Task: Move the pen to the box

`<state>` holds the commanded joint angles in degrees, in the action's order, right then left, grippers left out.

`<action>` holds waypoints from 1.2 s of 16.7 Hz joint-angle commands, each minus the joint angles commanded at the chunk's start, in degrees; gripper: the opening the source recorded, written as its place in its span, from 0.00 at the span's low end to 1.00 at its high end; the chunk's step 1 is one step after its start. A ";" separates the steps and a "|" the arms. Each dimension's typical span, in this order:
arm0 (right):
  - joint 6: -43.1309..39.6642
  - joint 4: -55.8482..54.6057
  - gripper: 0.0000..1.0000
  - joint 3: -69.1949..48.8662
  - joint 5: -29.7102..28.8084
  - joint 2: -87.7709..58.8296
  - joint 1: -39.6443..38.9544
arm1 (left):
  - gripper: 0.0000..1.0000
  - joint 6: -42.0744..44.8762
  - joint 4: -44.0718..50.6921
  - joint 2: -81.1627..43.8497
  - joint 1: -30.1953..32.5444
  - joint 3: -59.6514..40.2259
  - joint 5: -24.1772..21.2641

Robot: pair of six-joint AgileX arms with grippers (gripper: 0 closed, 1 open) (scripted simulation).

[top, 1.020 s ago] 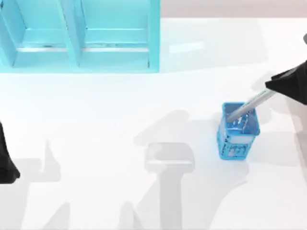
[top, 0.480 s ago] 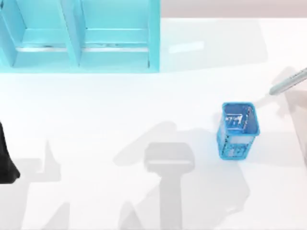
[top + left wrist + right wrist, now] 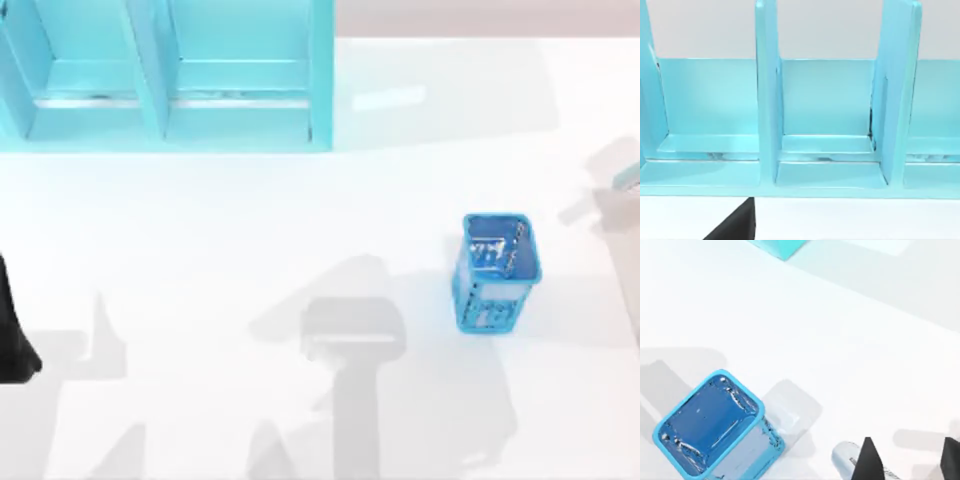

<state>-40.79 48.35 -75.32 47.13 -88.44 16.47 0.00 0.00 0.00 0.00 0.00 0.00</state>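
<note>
The pen's silver-grey barrel (image 3: 844, 460) shows in the right wrist view, running in between my right gripper's (image 3: 909, 456) black fingertips (image 3: 867, 460), which are shut on it. Its cap is hidden. In the top view only the barrel's end (image 3: 630, 178) pokes in at the right edge, up and right of the blue mesh cup (image 3: 495, 268). The cup (image 3: 710, 425) stands upright with nothing in it. The box (image 3: 170, 75), a light blue open unit with dividers, sits at the back left and faces the left wrist camera (image 3: 825, 145). My left arm (image 3: 12, 345) stays parked at the left edge.
White table all around. A broad bare stretch lies between the cup and the box. Arm shadows fall on the table's front half. The box's compartments are separated by upright walls (image 3: 767, 100).
The pen has come out of the cup and travelled up and to the right with my right gripper, which has left the top view. The cup and left arm are unmoved.
</note>
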 joint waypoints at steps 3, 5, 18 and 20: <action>0.53 8.16 0.00 -4.62 -10.40 1.02 3.86 | 1.00 0.00 0.00 0.00 0.00 0.00 0.00; 0.80 14.11 0.00 -7.68 -18.06 1.80 6.31 | 1.00 0.00 0.00 0.00 0.00 0.00 0.00; 1.32 21.65 0.00 -11.27 -29.56 3.97 9.95 | 1.00 0.00 0.00 0.00 0.00 0.00 0.00; 2.22 17.80 0.00 -7.14 -29.71 4.33 9.77 | 1.00 0.00 0.00 0.00 0.00 0.00 0.00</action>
<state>-38.57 66.15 -82.46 17.41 -84.11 26.23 0.00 0.00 0.00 0.00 0.00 0.00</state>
